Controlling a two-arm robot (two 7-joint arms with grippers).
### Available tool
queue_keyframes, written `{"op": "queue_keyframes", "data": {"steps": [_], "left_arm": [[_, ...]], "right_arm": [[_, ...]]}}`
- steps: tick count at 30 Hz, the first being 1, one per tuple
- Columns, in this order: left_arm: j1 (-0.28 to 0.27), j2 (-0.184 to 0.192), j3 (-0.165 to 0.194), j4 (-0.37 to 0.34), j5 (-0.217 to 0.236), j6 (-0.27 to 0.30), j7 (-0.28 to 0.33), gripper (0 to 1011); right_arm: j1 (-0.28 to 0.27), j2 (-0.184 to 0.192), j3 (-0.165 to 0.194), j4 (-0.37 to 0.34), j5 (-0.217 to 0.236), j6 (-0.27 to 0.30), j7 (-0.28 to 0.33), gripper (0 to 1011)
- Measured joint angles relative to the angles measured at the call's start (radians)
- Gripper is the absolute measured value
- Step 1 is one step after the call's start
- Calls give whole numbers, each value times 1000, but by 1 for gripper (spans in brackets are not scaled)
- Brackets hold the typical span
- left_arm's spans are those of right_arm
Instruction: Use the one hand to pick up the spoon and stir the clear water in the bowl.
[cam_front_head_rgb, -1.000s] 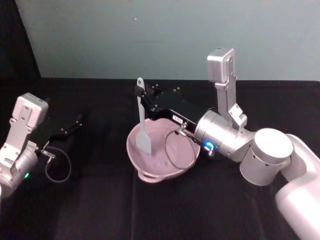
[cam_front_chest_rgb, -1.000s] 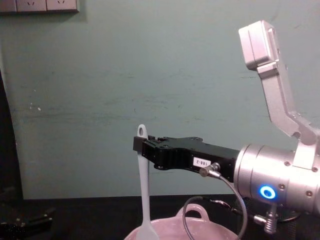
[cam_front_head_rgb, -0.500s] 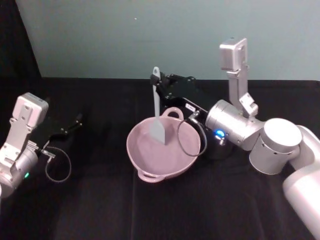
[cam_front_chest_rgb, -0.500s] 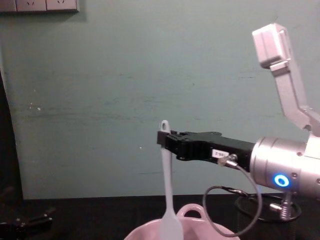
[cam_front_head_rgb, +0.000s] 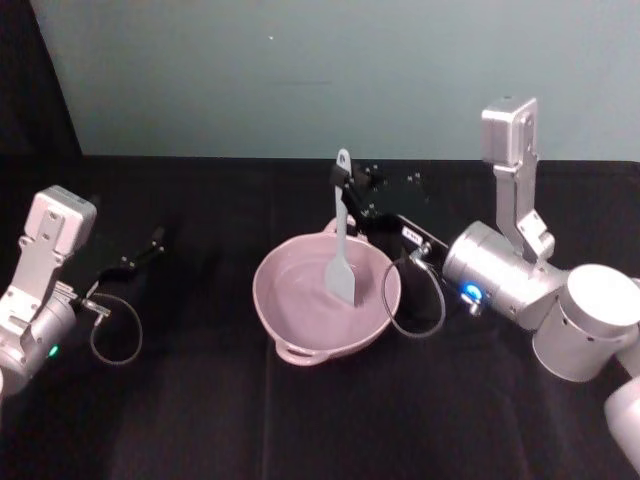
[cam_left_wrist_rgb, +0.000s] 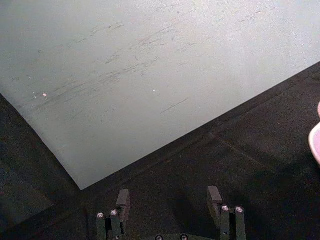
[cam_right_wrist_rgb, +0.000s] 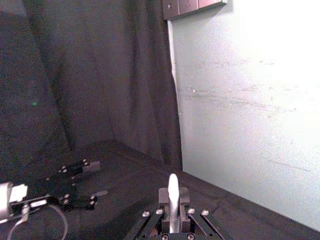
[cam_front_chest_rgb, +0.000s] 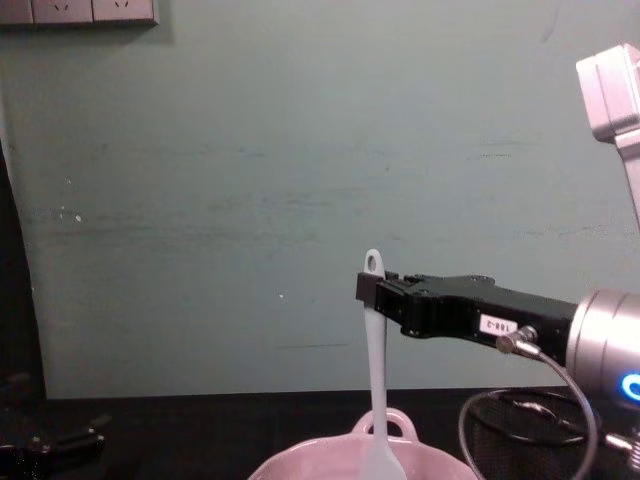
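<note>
Both jaws of the right hand, stretched over the bowl, clamp the upright spoon.

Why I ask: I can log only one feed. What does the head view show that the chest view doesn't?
Head view: the bowl's whole rim with the spoon's blade down inside it. Chest view: wall sockets at top left. Both: the right gripper shut on the upright spoon's handle above the bowl. The left gripper is parked, open, at the table's left.

- The bowl sits mid-desk.
- The spoon stands upright, blade inside the bowl's right half.
- The left end effector is well left of the bowl.
</note>
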Motion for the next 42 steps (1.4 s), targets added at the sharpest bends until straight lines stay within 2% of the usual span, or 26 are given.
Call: {"op": "queue_keyframes", "data": {"steps": [7, 11, 16, 24, 29, 34, 42], "left_arm": [[0, 0, 0, 0, 0, 0, 0, 1011], [0, 0, 0, 0, 0, 0, 0, 1011], [0, 0, 0, 0, 0, 0, 0, 1011], [0, 0, 0, 0, 0, 0, 0, 1011], [0, 0, 0, 0, 0, 0, 0, 1011], [0, 0, 0, 0, 0, 0, 0, 1011], [0, 0, 0, 0, 0, 0, 0, 1011]], "right_arm": [[-47, 11, -11, -50, 5, 2, 0, 112], [-49, 0, -28, -50, 4, 2, 6, 112], [-21, -31, -56, -18, 2, -1, 20, 112], [42, -77, -79, 49, -6, -11, 30, 112], [80, -95, -80, 94, -8, -13, 31, 112], [98, -95, -72, 118, -11, -12, 30, 112], [96, -67, -39, 121, -11, -7, 14, 112]]}}
